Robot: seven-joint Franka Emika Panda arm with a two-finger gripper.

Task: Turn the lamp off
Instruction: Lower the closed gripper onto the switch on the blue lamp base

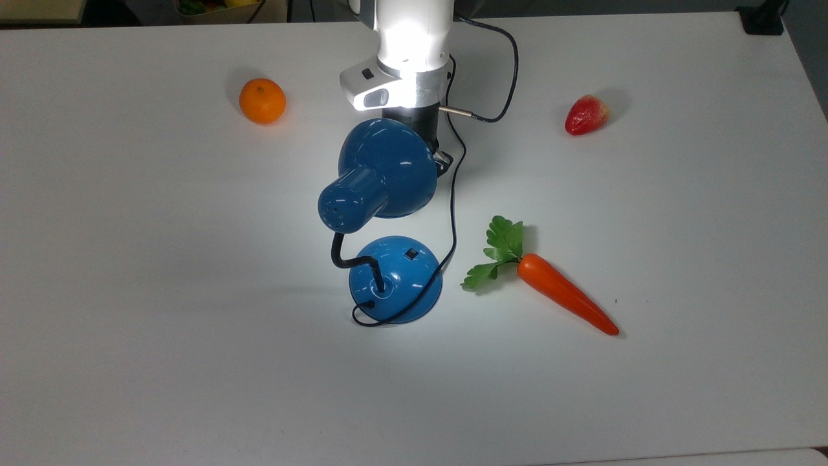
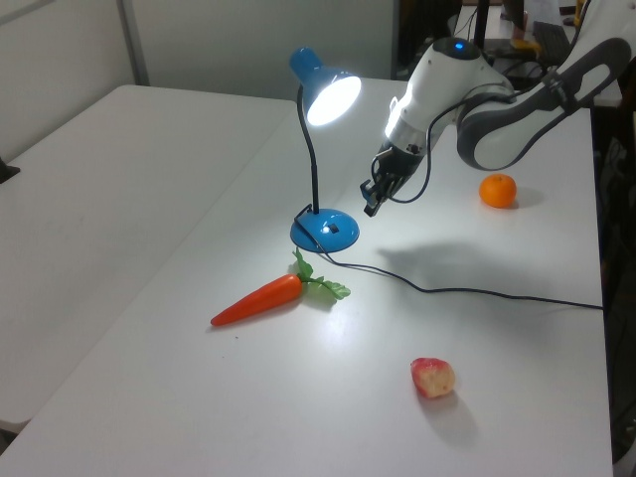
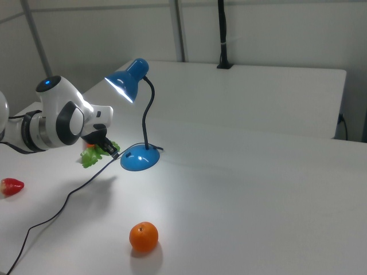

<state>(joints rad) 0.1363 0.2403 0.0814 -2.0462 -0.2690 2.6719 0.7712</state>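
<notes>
On the white tabletop [image 1: 129, 291] lie a toy carrot [image 1: 566, 294] with green leaves, an orange [image 1: 262, 101] and a red strawberry [image 1: 586, 114], all well apart.

White arm [image 2: 452, 84], grey joints, black pincer [image 2: 372, 200].
</notes>
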